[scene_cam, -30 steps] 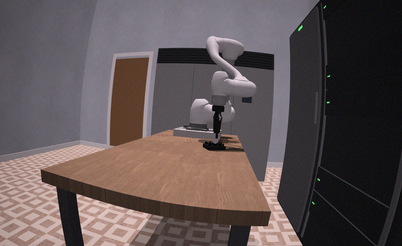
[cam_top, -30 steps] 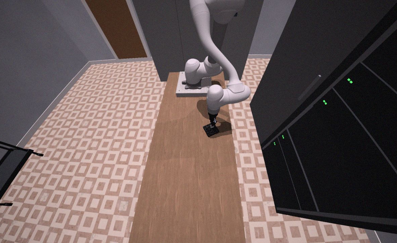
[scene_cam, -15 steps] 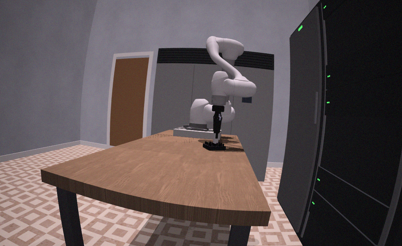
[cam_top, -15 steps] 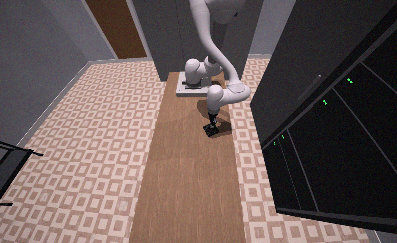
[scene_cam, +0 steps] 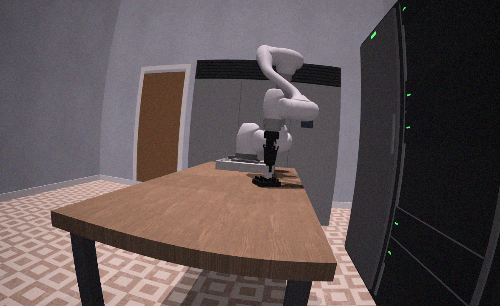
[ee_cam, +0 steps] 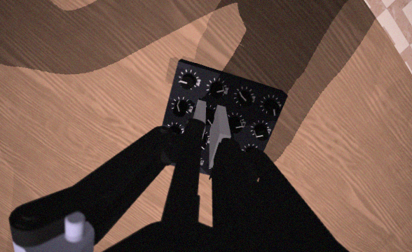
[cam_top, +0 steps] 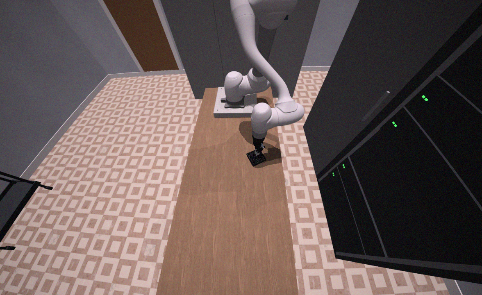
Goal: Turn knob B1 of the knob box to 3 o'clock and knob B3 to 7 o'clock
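The black knob box (cam_top: 257, 157) stands on the wooden table near its right edge, also in the exterior view (scene_cam: 266, 182). In the wrist view the knob box (ee_cam: 227, 105) shows rows of black knobs with white lines. My gripper (ee_cam: 207, 116) points straight down onto it, also seen in the top and exterior views (cam_top: 258, 149) (scene_cam: 268, 175). Its two fingers are shut on one knob in the second line from the box's left edge, second from the top of the picture, which by the layout is B3. The fingers hide that knob's line. The printed names are too small to read.
The arm's base plate (cam_top: 231, 106) sits at the table's far end. A tall dark cabinet (cam_top: 400, 128) stands close to the table's right side. The table's right edge (ee_cam: 395, 45) runs near the box.
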`<state>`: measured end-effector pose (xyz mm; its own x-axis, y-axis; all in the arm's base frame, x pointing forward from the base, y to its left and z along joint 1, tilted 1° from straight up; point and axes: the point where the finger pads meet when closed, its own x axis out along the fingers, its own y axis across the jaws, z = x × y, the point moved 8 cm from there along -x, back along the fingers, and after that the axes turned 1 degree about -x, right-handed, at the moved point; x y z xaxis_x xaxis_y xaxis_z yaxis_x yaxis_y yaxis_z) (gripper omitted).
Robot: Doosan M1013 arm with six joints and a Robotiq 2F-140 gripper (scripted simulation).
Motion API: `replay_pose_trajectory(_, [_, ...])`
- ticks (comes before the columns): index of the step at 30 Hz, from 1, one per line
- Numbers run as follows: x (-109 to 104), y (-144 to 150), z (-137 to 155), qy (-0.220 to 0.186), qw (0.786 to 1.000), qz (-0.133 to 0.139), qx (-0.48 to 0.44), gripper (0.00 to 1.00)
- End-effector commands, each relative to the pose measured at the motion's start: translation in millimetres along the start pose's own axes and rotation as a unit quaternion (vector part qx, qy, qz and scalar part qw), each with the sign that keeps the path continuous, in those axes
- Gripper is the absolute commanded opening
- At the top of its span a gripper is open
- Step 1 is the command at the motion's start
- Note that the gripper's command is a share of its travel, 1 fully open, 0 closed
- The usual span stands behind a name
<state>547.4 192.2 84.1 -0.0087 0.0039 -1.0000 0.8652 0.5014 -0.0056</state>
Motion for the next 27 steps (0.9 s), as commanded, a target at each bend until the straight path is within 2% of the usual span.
replay_pose_trajectory(1, [-0.1,-0.1,0.3,0.002,1.0,0.001,-0.02,0.05])
replay_pose_trajectory(8, [-0.1,-0.1,0.3,0.002,0.997,0.001,-0.073,0.05])
replay_pose_trajectory(22, [-0.1,-0.1,0.3,0.002,0.997,0.001,-0.076,0.05])
replay_pose_trajectory(23, [-0.1,-0.1,0.3,0.002,0.997,0.001,-0.076,0.12])
replay_pose_trajectory(27, [-0.1,-0.1,0.3,0.002,0.997,0.001,-0.076,0.12])
